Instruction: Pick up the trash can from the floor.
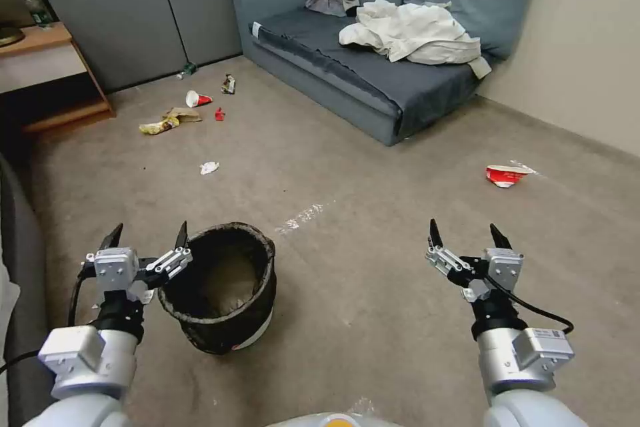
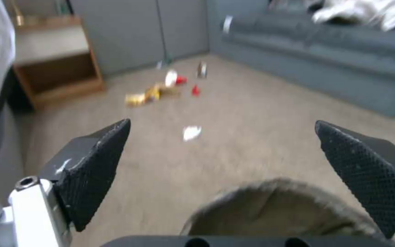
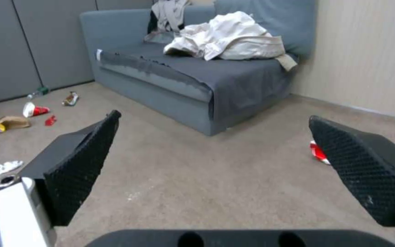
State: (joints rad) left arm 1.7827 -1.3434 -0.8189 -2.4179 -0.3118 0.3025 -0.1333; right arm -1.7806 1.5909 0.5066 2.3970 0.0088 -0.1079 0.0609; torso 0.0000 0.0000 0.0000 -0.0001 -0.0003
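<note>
The trash can [image 1: 223, 293] stands on the floor [image 1: 373, 293], near its front edge. The left gripper [image 1: 148, 239] is just left of its rim; the right gripper [image 1: 465, 232] well right. Sofa [image 1: 400, 73] occupies the far right corner.

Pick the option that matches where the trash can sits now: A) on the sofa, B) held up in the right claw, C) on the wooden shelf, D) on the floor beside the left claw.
D: the trash can stands on the floor right beside the open left claw; the right claw is open and empty.
</note>
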